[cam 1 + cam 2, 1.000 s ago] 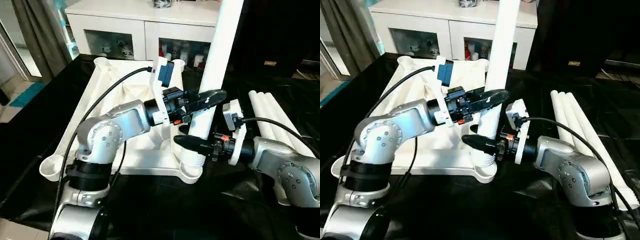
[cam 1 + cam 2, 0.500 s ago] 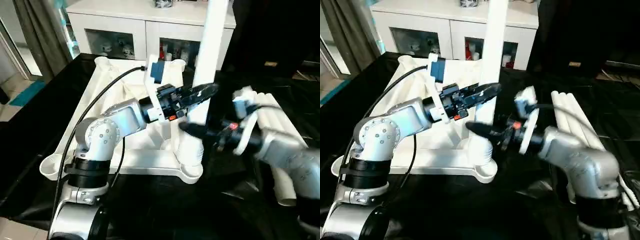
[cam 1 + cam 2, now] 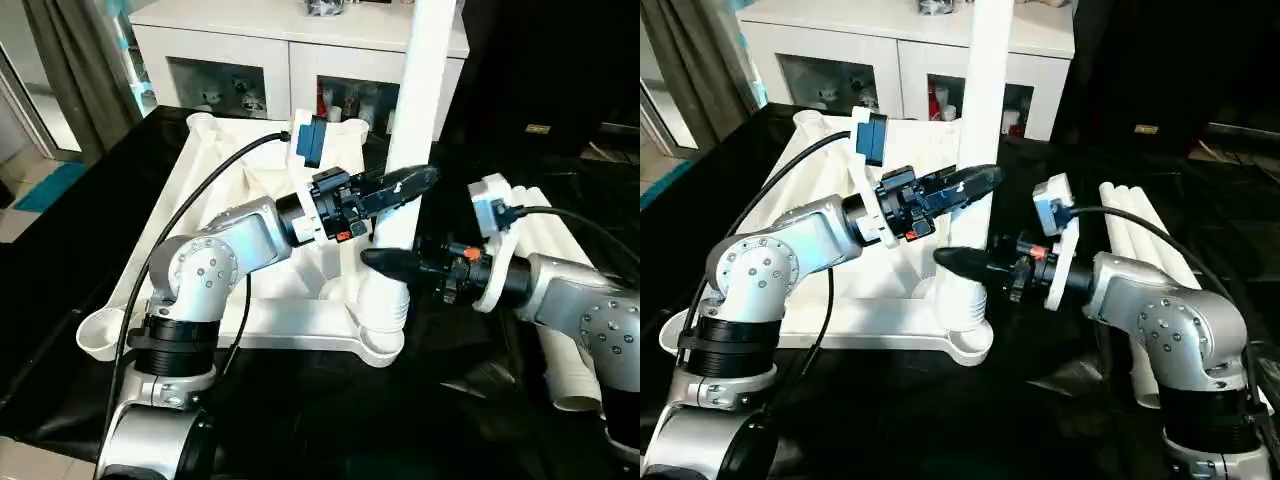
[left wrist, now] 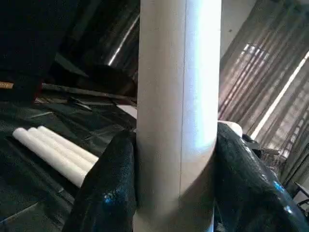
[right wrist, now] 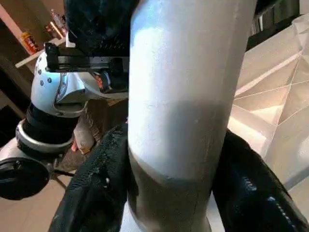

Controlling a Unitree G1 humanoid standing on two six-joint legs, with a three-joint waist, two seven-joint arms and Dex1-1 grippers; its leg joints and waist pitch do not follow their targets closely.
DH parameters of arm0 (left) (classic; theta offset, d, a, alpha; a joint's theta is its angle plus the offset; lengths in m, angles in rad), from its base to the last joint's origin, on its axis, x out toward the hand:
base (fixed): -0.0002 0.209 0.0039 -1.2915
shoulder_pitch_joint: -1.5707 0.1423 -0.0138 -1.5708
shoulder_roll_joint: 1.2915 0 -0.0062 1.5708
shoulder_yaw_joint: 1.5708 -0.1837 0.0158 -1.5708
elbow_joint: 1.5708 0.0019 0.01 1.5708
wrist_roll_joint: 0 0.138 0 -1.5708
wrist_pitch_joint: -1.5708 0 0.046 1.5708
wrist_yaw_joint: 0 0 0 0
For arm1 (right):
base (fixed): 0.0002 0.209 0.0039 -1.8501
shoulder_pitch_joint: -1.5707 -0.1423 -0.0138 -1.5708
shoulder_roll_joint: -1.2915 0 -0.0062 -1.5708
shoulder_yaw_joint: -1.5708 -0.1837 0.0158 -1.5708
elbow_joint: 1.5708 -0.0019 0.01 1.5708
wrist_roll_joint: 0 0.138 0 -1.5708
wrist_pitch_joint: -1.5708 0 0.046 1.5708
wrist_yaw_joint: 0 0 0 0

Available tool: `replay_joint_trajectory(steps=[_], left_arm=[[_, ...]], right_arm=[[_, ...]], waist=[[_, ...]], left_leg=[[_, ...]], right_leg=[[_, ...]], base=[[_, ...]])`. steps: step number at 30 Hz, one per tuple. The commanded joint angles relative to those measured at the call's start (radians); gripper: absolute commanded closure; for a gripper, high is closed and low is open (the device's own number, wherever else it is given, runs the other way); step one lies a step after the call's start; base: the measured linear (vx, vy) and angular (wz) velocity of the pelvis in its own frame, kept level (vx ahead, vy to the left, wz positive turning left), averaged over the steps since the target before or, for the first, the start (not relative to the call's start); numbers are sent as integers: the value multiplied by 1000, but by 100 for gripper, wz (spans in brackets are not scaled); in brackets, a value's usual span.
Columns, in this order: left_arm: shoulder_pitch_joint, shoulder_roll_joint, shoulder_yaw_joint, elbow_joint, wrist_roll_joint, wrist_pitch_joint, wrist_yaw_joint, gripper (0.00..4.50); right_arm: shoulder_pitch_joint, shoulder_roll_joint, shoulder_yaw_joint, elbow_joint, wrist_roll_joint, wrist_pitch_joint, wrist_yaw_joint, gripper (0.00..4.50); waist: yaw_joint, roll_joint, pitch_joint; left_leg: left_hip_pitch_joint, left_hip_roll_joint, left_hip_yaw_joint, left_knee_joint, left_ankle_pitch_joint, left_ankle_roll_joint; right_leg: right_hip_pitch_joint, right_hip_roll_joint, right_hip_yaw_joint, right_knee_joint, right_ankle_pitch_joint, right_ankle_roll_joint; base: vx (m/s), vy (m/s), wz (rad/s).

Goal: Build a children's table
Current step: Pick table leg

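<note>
Step in hand, as I read it: seating leg 1 into a corner socket of the children's table.

The tabletop (image 3: 250, 215) lies ribbed side up on the black surface (image 3: 60, 250), w/ the leg (image 3: 415, 120) standing upright in the near corner socket (image 3: 385, 335), just below both grippers.

Left gripper (image 3: 405, 186) is clamped on the leg partway up; wrist view shows a black finger (image 4: 104, 188) pressed to each side of the tube. Right gripper (image 3: 385, 262) grips the same leg just under the left one, right above the flared end, fingers (image 5: 96, 193) hugging both sides.

3 spare legs (image 3: 545, 235) lie side by side on the surface, beyond the right gripper's wrist.

Next move prob. calls for a straight push down, maybe a twist, keeping the tube vertical so it doesn't jam. Can't tell if it's fully seated. After that: let go w/ 1 gripper and fetch leg 2.
</note>
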Motion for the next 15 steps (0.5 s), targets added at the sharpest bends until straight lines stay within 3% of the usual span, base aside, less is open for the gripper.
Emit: replay_joint_trajectory(steps=[1, 15], left_arm=[[-4, -1, -14, -43, -30, 1, -31, 263], [2, 11, -48, -63, -31, 25, -66, 263]], right_arm=[[-9, -16, 13, 11, -5, 22, 1, 214], [-22, -45, 59, 32, -18, 28, 33, 214]], waist=[[5, -23, -72], [6, -25, -73]], left_leg=[[-15, 24, 7, -65, 39, 84], [-14, 25, 6, -64, 39, 82]], right_leg=[[75, -52, 29, -58, -164, -215], [75, -53, 28, -56, -160, -221]], base=[[0, 0, 0], [0, 0, 0]])
